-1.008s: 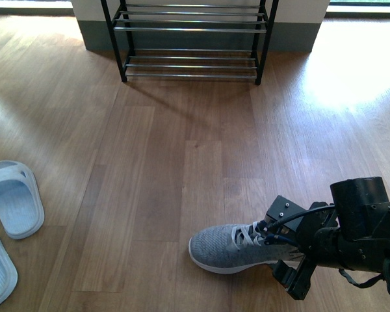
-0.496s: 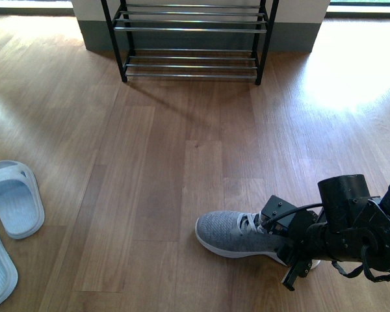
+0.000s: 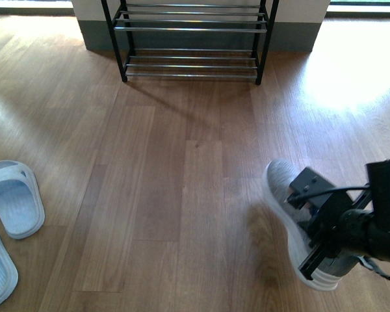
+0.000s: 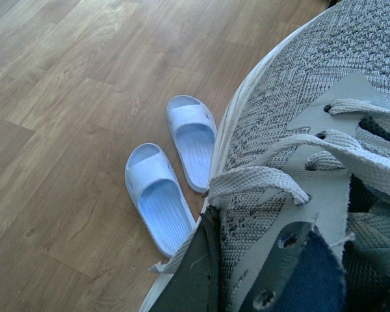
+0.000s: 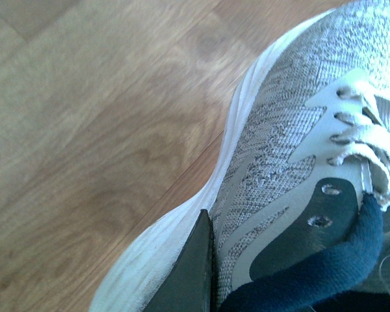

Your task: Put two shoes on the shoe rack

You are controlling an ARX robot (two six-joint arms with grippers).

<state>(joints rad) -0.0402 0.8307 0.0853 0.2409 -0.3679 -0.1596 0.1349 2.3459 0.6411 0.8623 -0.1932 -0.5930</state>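
Gripping by collars (image 5: 312, 276): right end effector (image 3: 317, 252) clamps first sneaker (image 3: 279, 179), left end effector (image 4: 205, 276) second sneaker (image 4: 292, 97). Light, floppy knit; collar likely firmest.

Brown wood floor (image 3: 149, 162) all around. Bright sun patch (image 3: 351, 71) far right. White wall (image 3: 302, 9) with grey strip (image 3: 292, 38) behind.

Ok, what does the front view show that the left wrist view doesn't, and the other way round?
Front only: the rack by the wall, and the right gripper holding a sneaker, toe pointing away from the robot. Left wrist only: the other sneaker close up, knit and laces clear, with the left gripper at its collar. Both: the pale blue slippers and the wood floor.
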